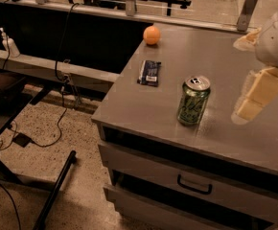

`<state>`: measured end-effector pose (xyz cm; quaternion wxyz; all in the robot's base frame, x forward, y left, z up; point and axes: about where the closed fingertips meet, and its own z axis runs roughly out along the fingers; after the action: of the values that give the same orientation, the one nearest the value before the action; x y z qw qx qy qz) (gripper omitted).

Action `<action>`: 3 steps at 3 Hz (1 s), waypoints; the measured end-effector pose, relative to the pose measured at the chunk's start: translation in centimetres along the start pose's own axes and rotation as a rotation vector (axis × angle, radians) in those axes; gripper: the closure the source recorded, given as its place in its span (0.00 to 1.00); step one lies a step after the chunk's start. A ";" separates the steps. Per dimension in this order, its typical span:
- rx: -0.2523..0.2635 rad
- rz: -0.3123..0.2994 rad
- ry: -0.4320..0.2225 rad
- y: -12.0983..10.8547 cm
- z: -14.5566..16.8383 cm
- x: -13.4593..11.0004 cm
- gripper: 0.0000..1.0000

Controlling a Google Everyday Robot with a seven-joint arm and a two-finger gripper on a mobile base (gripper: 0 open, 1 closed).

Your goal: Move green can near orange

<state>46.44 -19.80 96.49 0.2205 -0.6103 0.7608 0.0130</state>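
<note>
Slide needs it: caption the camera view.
A green can stands on the cabinet top, orange at far corner, snack wrapper between, gripper right of the can.

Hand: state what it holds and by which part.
Nothing is held. The hand hangs at the right, apart from the green can, which stands alone.
</note>
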 end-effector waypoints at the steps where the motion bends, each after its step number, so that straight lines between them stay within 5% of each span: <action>1: -0.034 -0.009 -0.070 -0.7 3.0 -1.2 0.00; 3: -0.084 0.034 -0.166 -1.3 7.3 -2.4 0.00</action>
<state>50.39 -15.77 91.05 0.2569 -0.6029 0.7488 0.0992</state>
